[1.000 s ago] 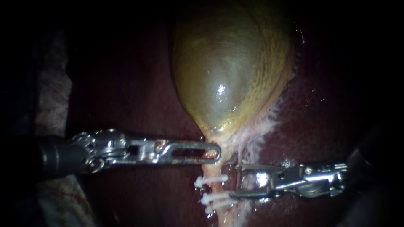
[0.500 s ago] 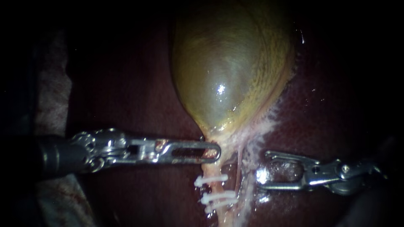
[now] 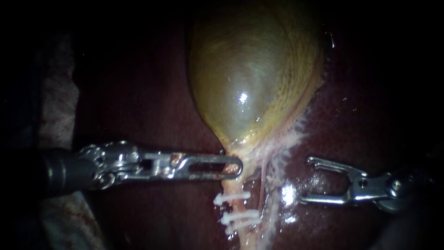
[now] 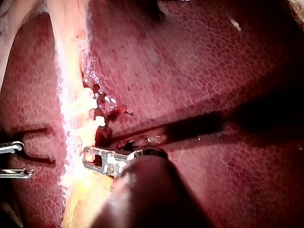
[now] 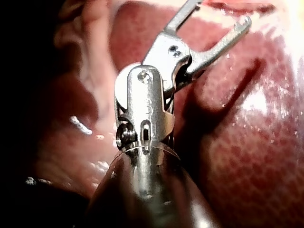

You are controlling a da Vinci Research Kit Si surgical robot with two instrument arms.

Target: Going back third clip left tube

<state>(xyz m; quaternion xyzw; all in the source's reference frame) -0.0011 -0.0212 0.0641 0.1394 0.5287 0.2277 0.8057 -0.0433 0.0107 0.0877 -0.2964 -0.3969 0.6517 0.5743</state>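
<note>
Against dark red liver point(image 3: 138, 106), the pale left tube point(image 3: 232, 185) bears white clips point(image 3: 232, 198).

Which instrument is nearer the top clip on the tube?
Left. The left instrument sits just above the top clip, by the tube; the right instrument hangs farther off on its other side.

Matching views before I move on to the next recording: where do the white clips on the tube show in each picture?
Endoscope view: the clips cross the tube just below the tip of the left instrument.
Left wrist view: the clips are white lumps on the pale tube, just ahead of the left instrument.
Right wrist view: no clips can be made out.
Shared landmark: the left instrument's tip against the tube.
</note>
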